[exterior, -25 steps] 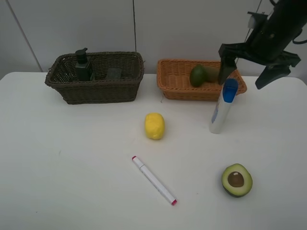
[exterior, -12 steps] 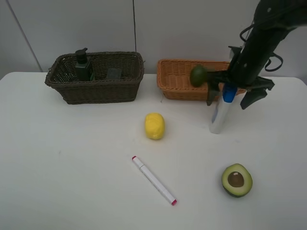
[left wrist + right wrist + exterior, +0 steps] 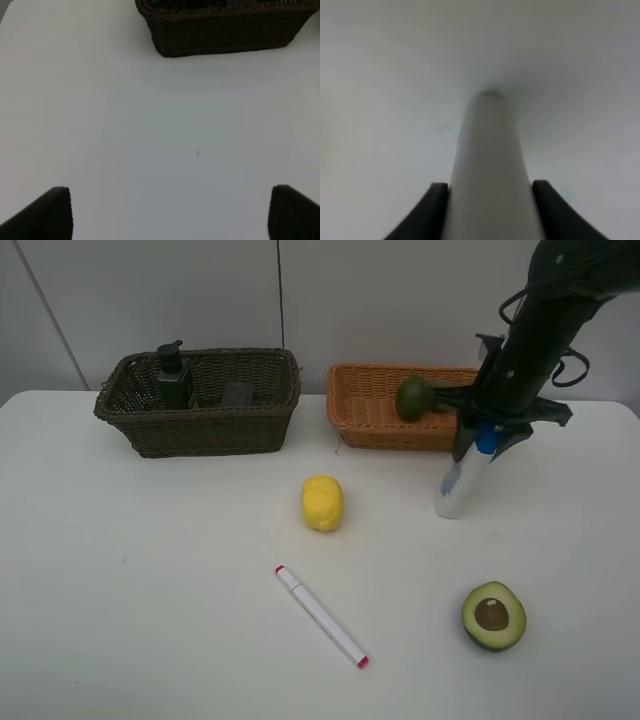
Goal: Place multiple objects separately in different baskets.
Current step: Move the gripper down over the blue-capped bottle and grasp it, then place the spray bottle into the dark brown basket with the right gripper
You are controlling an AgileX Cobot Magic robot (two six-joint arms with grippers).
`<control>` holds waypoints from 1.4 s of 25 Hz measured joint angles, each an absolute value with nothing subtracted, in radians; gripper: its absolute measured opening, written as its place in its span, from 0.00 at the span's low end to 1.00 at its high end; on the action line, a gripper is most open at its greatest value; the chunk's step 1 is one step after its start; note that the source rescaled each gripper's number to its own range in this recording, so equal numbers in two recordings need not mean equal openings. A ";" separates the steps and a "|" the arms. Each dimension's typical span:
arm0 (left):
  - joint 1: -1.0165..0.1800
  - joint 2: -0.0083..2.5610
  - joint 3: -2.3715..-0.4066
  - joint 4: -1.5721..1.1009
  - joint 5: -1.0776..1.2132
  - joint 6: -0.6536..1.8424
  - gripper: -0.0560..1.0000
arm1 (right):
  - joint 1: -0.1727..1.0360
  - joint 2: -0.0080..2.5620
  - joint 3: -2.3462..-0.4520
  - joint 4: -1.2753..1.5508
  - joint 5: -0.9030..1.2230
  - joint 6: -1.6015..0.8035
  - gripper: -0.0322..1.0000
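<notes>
My right gripper [image 3: 484, 440] is shut on the upright blue-capped white tube [image 3: 455, 490] near its cap, just in front of the light orange-tan basket [image 3: 370, 425]. In the right wrist view the tube [image 3: 490, 165] fills the gap of the gripper [image 3: 490, 187]. The whole green avocado [image 3: 413, 398] lies in that basket. The pump bottle [image 3: 172, 377] and black eraser [image 3: 238, 393] are in the dark brown basket [image 3: 200, 430]. Lemon [image 3: 322, 502], marker [image 3: 320, 617] and halved avocado [image 3: 493, 616] lie on the table. The kiwi is hidden. My left gripper [image 3: 170, 205] is open over bare table.
The white table [image 3: 150, 570] ends at a grey wall behind the baskets. The dark basket's front wall [image 3: 220, 35] shows at the far side of the left wrist view. The left arm is out of the exterior view.
My right gripper came down from above the light basket onto the tube, and its fingers closed from wide apart onto the tube's top. The tube tilted slightly.
</notes>
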State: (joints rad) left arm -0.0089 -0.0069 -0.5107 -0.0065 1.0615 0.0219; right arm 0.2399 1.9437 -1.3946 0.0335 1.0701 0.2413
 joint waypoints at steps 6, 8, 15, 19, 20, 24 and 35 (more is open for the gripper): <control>-0.009 -0.007 -0.511 -0.006 1.062 0.022 1.00 | 0.240 1.928 -1.393 0.022 1.090 0.233 0.31; -0.009 -0.007 -0.511 -0.006 1.062 0.023 1.00 | 0.240 1.899 -1.384 0.014 1.098 0.221 0.31; -0.009 -0.007 -0.511 -0.006 1.062 0.024 1.00 | 0.269 1.715 -1.428 0.035 1.049 0.154 0.31; -0.008 -0.007 -0.511 -0.006 1.062 0.024 1.00 | 0.368 1.752 -1.573 0.103 0.967 0.090 0.31; -0.008 -0.007 -0.511 -0.006 1.062 0.024 1.00 | 0.393 1.773 -1.610 0.117 0.944 0.078 0.31; -0.008 -0.007 -0.511 -0.006 1.062 0.024 1.00 | 0.489 1.907 -1.803 0.140 0.867 0.043 0.31; -0.008 -0.007 -0.511 -0.006 1.062 0.024 1.00 | 0.577 2.365 -2.277 0.223 0.696 0.038 0.31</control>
